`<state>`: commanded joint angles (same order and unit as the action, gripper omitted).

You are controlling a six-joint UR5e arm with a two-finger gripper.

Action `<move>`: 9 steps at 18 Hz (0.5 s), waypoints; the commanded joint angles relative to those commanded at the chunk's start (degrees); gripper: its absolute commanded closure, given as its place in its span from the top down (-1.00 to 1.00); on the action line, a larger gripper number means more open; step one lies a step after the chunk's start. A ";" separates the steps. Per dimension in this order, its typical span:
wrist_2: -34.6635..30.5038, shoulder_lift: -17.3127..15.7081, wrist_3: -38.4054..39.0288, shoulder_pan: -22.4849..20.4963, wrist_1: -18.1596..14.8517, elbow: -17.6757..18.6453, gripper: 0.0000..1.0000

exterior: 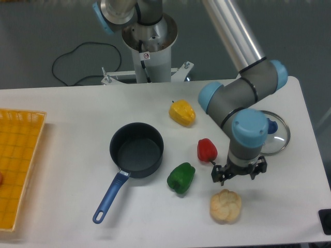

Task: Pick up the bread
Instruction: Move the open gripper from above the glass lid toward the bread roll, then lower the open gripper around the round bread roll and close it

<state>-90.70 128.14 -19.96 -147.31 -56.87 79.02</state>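
The bread [225,206] is a pale cream bun with a lobed top, lying on the white table near the front edge, right of centre. My gripper [238,173] hangs just above and slightly behind the bread, pointing down. Its fingers look spread apart and hold nothing. The arm's wrist hides only the top of the gripper from this view.
A red pepper [207,150] lies just left of the gripper, a green pepper [181,177] left of the bread, a yellow pepper [182,112] further back. A dark pot with a blue handle [135,153] sits mid-table. A glass lid [275,138] lies right. A yellow basket [18,165] stands at the left edge.
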 joint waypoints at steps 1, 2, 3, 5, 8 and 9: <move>0.00 0.70 1.31 0.09 0.09 -0.61 1.00; 0.00 1.40 2.63 0.79 0.09 -1.58 1.00; -0.09 2.02 3.51 1.49 0.09 -2.46 1.00; 0.00 2.47 4.14 1.85 0.00 -2.99 1.00; 0.00 2.64 5.28 2.55 0.09 -3.17 1.00; 0.00 2.73 5.37 2.55 0.09 -3.17 1.00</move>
<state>-90.70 130.87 -14.59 -144.76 -56.78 75.85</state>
